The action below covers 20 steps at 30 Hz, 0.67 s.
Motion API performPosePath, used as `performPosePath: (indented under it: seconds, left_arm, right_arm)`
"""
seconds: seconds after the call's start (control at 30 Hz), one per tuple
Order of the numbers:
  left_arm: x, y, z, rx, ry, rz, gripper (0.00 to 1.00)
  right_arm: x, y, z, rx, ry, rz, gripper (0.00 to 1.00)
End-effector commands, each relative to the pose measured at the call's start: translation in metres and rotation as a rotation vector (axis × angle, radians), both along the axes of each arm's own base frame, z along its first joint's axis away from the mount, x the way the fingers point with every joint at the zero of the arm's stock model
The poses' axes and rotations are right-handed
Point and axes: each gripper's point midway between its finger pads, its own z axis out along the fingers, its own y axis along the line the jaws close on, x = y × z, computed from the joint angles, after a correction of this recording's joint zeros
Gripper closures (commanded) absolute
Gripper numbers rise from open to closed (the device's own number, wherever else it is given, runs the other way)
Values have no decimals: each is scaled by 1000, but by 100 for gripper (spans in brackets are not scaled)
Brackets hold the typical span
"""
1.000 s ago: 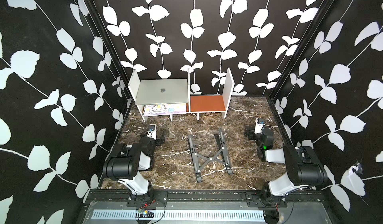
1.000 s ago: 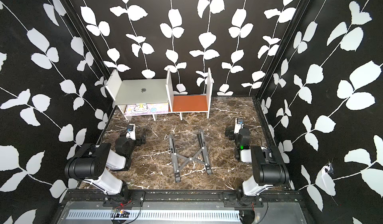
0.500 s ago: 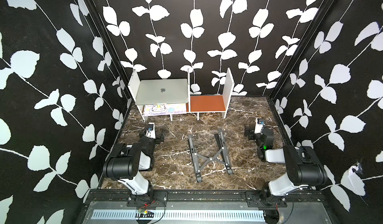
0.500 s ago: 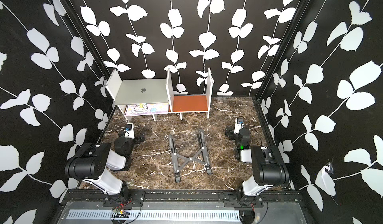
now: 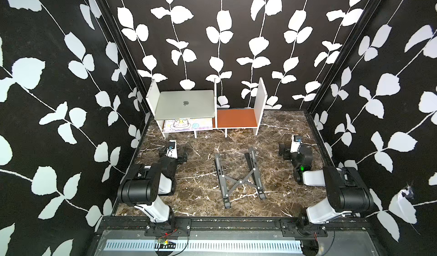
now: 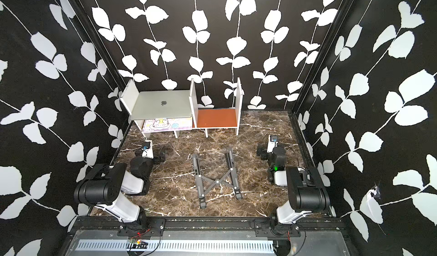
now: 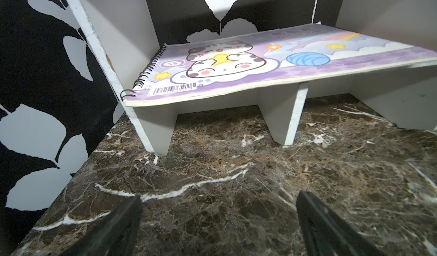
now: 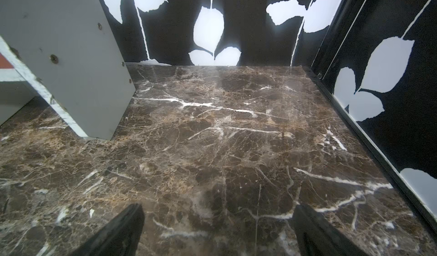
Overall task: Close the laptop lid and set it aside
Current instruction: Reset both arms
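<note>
The silver laptop (image 5: 185, 107) lies flat on the upper shelf of the white rack at the back left, in both top views (image 6: 163, 107). The laptop lid (image 5: 196, 101) is down, with its dark apple logo facing up. My left gripper (image 5: 172, 148) rests low over the marble in front of that rack, open and empty (image 7: 218, 209). My right gripper (image 5: 294, 146) sits low near the right wall, also open and empty (image 8: 217, 217). Neither wrist view shows the laptop.
A cat-print spiral notebook (image 7: 236, 63) lies on the rack's lower shelf under the laptop. The rack's right bay has an orange floor (image 5: 236, 118) between white panels (image 5: 260, 101). A black X-frame stand (image 5: 238, 174) lies at the table's middle. Patterned walls close in three sides.
The left gripper has barely moved. The right arm and the laptop have not moved.
</note>
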Motion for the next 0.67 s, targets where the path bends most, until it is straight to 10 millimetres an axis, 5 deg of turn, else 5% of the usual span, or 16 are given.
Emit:
performPosePath:
  seconds: [0.0,0.63]
  left_arm:
    - [-1,1,4,-6,-19,7,1]
    - [-3,-3,3,-4,-15,-15,1]
  right_arm:
    - [6,1,16,-8,-54,7,0]
    - [6,1,15,-7,-53,7,0]
